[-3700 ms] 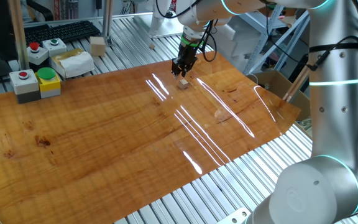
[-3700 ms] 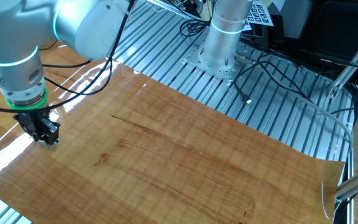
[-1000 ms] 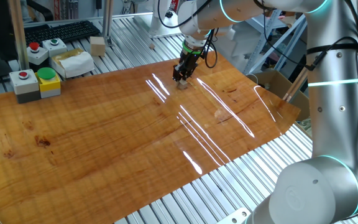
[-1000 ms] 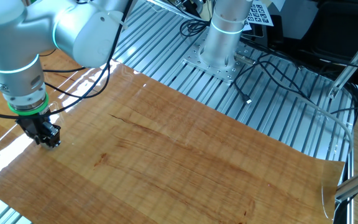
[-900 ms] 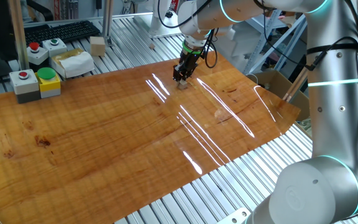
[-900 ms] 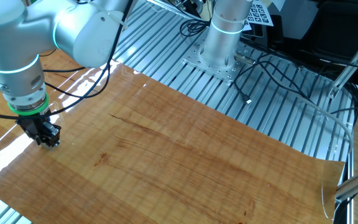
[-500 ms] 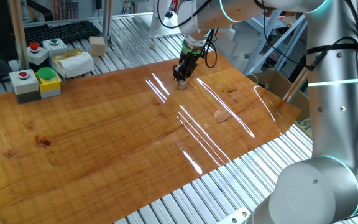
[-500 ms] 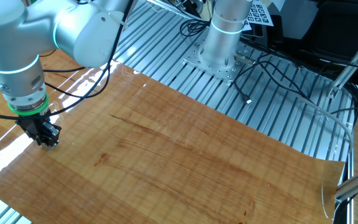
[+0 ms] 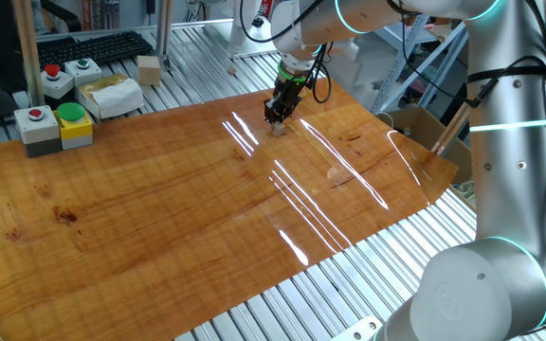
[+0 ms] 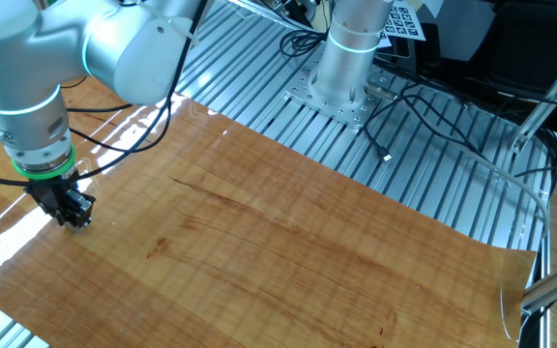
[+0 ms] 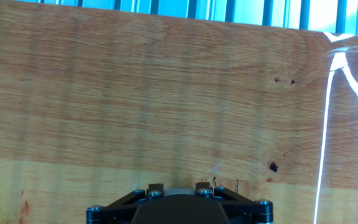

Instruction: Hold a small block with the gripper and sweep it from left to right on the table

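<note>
The small block [image 9: 279, 129] is a tiny pale cube on the far middle of the table [image 9: 207, 208]. The black gripper [image 9: 275, 117] stands straight down on it, green ring above. In the hand view the block [image 11: 176, 189] shows as a pale strip that fills the gap between the two fingertips [image 11: 156, 186], so the gripper [image 11: 179, 186] is shut on it at the table surface [image 11: 166, 93]. In the other fixed view the gripper [image 10: 75, 218] is near the left edge of the table [image 10: 307, 251] and hides the block.
Grey button boxes [image 9: 36, 125] [image 9: 58, 80], a yellow box with a green button [image 9: 72, 123], a white packet [image 9: 112, 95] and a larger wooden cube [image 9: 149, 68] stand off the board's far left. The ribbed aluminium frame [image 10: 424, 164] surrounds the board. The arm's base [image 10: 341, 58] is behind.
Since 3.7 s ago the gripper has come down around the block. Nothing has visibly moved in the last second.
</note>
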Robot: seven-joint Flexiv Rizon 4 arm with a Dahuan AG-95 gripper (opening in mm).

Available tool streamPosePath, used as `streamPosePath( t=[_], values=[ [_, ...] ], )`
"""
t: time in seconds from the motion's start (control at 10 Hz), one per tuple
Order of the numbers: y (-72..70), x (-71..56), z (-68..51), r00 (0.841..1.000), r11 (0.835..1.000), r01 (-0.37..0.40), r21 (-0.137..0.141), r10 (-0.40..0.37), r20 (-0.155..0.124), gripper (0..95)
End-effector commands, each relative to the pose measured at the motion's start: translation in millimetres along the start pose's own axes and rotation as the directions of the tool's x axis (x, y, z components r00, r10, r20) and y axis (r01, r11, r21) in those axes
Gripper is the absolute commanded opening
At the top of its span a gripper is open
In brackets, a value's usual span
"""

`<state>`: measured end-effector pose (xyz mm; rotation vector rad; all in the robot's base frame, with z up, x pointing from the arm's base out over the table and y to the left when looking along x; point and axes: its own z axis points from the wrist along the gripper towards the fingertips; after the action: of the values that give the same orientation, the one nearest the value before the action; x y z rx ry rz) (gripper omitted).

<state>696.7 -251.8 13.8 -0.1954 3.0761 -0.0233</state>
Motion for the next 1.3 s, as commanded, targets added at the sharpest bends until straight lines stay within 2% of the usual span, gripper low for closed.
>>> streamPosePath(
  t=[0.1,0.7,1.3],
  values=[
    [0.2,-0.3,0.4,1.0,1.0,-0.003,0.002,0.003,-0.005,0.0],
    [4.0,-1.9,0.7,1.0,1.0,-0.024,-0.001,0.024,-0.01,0.0],
    [22.8,-6.8,-0.1,0.998,0.998,-0.062,-0.001,0.062,-0.014,0.0]
  ],
)
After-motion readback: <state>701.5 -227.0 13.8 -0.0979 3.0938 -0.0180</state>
